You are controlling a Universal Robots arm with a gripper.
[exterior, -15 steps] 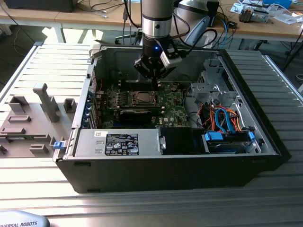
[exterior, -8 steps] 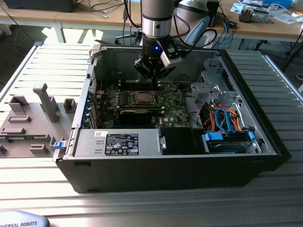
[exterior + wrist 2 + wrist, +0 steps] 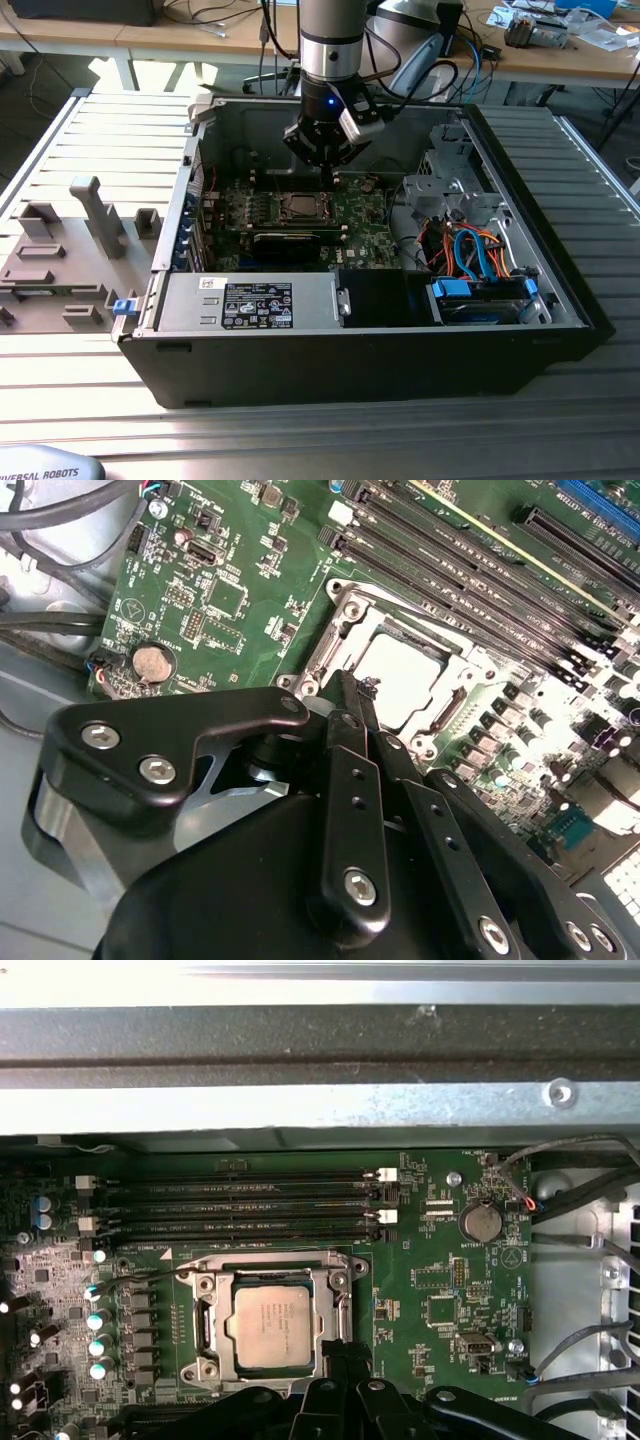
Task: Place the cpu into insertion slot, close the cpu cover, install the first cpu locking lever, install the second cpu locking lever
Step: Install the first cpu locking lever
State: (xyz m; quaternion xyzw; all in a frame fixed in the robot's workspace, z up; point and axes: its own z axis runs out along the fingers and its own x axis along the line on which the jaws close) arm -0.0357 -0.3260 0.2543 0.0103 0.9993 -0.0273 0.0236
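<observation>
The cpu [image 3: 272, 1325] sat in the insertion slot [image 3: 205, 1328] under the cpu cover [image 3: 268, 1262] — the gripper [image 3: 352, 692], fingers together, hovered just beside it.

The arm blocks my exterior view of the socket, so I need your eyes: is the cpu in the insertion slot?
Observer: Yes. In the first wrist view the cpu lies flat in the insertion slot, silver top up.
Operator: Is the cpu cover down?
Observer: It is. The cpu cover lies flat around the chip, which shows through its window.
Operator: Where is the pincer?
Observer: In the second wrist view the pincer has its tip at the cover's rim, beside the chip and not over it.
</observation>
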